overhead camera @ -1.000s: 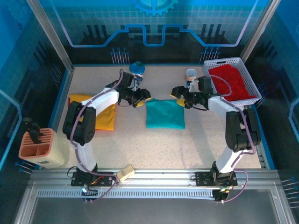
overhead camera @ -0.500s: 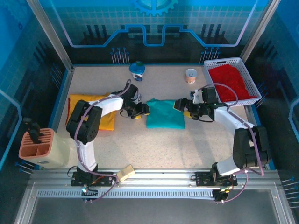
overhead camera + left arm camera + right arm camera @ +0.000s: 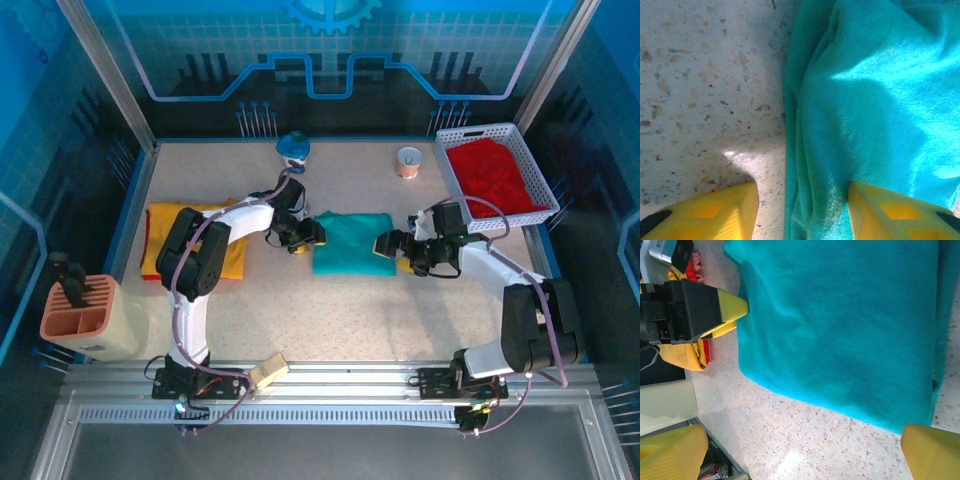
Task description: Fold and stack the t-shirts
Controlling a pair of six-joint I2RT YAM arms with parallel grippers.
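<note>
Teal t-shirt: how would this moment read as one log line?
teal t-shirt folded mid-table | left gripper open, straddling its left edge | right gripper open by right edge | red t-shirt in basket

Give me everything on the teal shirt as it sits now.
The teal t-shirt lies flat mid-table, folded into a rough rectangle of soft, fleecy-looking cloth, layers showing along its left edge. No lettering shows. It rests on the speckled table. The open left claw straddles its left edge; the open right claw sits at its right edge. Neither grips it.
</note>
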